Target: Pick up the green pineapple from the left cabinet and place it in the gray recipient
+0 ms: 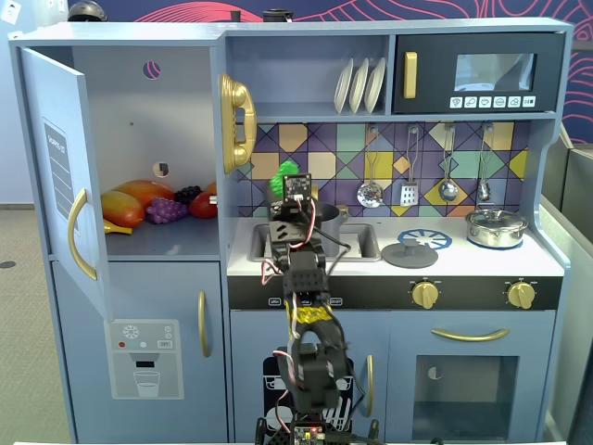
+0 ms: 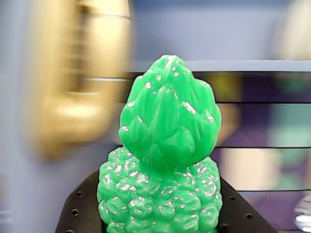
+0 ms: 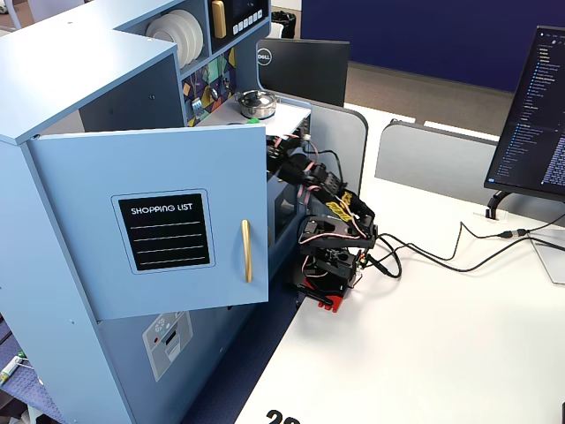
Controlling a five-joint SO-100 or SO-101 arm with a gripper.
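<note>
The green pineapple (image 1: 278, 184) is held in the air over the sink, right of the left cabinet (image 1: 139, 120), whose door (image 1: 56, 167) stands open. My gripper (image 1: 285, 191) is shut on it. In the wrist view the pineapple (image 2: 167, 145) stands upright, crown up, between my black jaws, with my gripper (image 2: 160, 216) closed on its bumpy body. The gray recipient (image 1: 331, 219) sits in the sink just behind and right of the gripper, mostly hidden by the arm. In the side fixed view the gripper shows just past the open door's right edge.
A gold toy telephone (image 1: 238, 120) hangs just left of the gripper. A mango, purple grapes (image 1: 165, 209) and other fruit lie on the cabinet shelf. A shiny silver lidded pot (image 1: 497, 226) stands on the right counter. Utensils (image 1: 371, 193) hang on the back wall.
</note>
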